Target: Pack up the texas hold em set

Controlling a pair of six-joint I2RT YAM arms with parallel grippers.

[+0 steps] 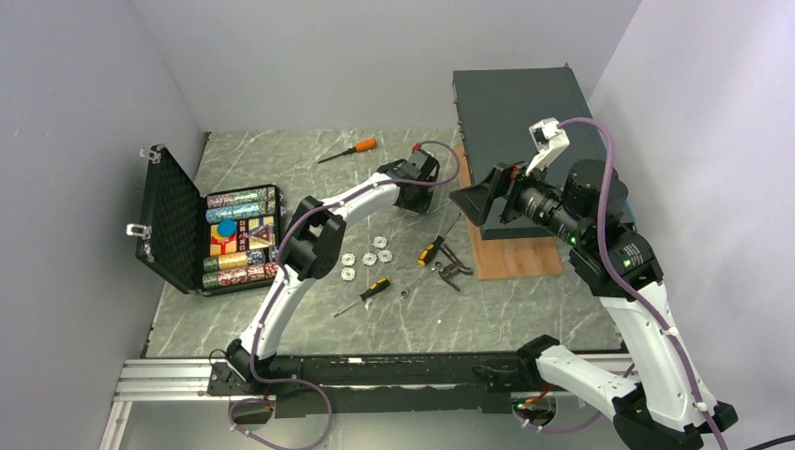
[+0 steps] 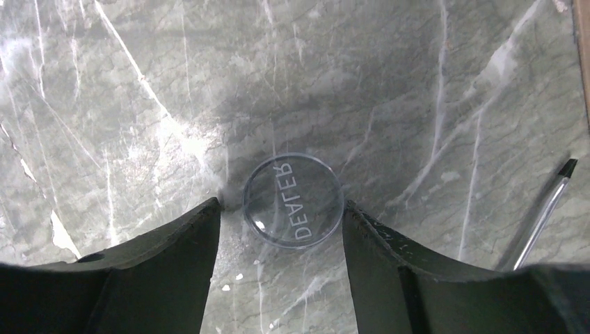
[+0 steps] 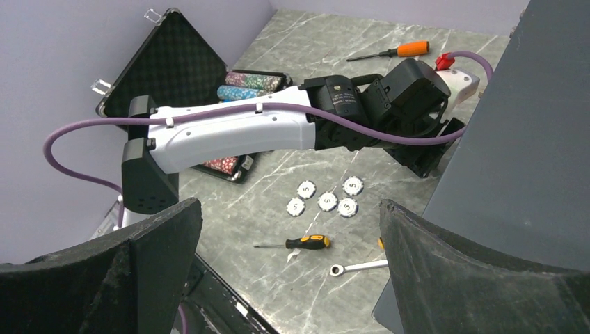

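The black case [image 1: 173,220] lies open at the left with its foam lid up and rows of coloured chips [image 1: 239,239] inside; it also shows in the right wrist view [image 3: 174,66]. Several white chips [image 1: 366,258] lie loose mid-table, also visible in the right wrist view [image 3: 327,198]. A clear disc marked DEALER [image 2: 293,200] lies flat on the table between the open fingers of my left gripper [image 2: 280,204], which is lowered around it, apart from its edges. In the top view the left gripper [image 1: 417,195] hides this disc. My right gripper [image 1: 473,202] is open, empty and raised [image 3: 289,203].
A large dark flat box [image 1: 525,112] on a wooden board [image 1: 511,258] stands at the right. An orange screwdriver [image 1: 349,150] lies at the back. Yellow-handled screwdrivers [image 1: 366,295], a wrench [image 1: 417,281] and metal bits lie mid-table. A screwdriver tip [image 2: 543,216] lies right of the left gripper.
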